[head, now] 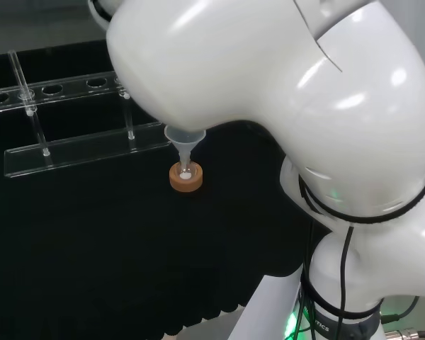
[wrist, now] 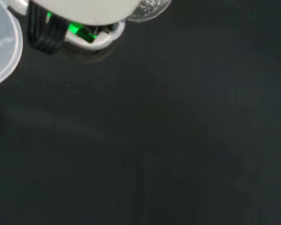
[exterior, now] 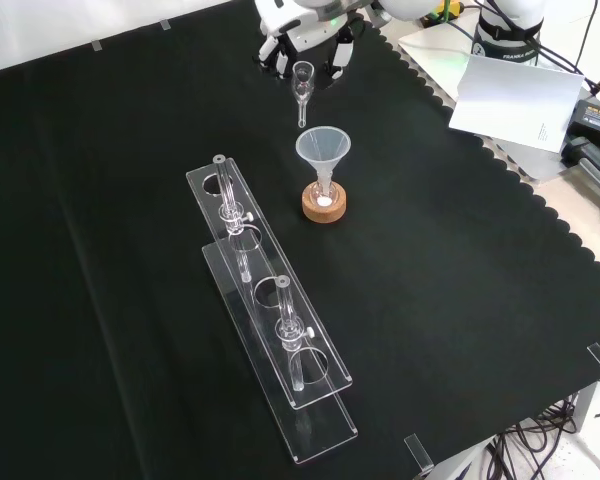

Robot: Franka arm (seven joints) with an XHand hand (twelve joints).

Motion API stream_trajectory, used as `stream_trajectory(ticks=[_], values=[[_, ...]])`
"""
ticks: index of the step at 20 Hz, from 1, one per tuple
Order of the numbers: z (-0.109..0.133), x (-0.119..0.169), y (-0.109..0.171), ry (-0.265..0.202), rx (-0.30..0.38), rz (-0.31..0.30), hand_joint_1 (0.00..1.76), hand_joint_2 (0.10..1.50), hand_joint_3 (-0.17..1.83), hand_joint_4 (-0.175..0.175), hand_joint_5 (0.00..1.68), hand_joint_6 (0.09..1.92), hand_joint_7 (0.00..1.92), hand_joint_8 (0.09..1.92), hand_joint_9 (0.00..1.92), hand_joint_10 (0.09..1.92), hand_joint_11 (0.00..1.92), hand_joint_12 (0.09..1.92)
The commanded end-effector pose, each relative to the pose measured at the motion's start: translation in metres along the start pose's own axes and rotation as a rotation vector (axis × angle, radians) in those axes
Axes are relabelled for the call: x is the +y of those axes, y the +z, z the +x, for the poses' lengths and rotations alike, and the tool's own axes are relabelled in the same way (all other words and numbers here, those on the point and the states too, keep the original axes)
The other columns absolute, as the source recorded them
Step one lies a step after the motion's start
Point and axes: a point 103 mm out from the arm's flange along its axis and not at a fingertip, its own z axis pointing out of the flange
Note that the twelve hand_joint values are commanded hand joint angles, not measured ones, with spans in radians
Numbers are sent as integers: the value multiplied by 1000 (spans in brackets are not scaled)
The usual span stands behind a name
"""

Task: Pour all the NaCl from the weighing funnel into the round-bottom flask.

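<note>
your hand (exterior: 302, 35) sits at the far edge of the cloth (exterior: 130, 200) in the front view, and it has the weighing funnel (exterior: 302, 88) hanging upright below it, mouth up, stem down. how the fingers close round the top of it you cannot tell; they are hidden behind the white and black parts.

just nearer the camera than the hand, and lower, stands the plastic funnel (exterior: 323, 150), its stem down in the flask (exterior: 324, 200) on the cork ring (exterior: 324, 207). a small white patch shows inside the flask at the bottom. the weighing funnel's tip is close above and behind the funnel's rim, apart from it.

further from the hand, to the view's left, lies the clear rack (exterior: 270, 310) with two glass pieces in it.

no writing can be read on the ware.
</note>
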Motion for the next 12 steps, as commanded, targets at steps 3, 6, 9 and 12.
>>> stream_trajectory(ticks=[3,6,9,12], values=[[-10,4,6,8,110,-27,1161,637,560,175,1579,87,757,655,1210,98,1086,855],[-17,5,8,20,128,-43,1161,637,559,175,1579,87,756,656,1210,97,1086,855],[-26,5,11,31,147,-62,1161,638,559,175,1579,87,755,656,1210,97,1087,855],[-37,6,13,45,173,-72,1161,638,558,175,1579,87,755,657,1210,96,1087,855]])
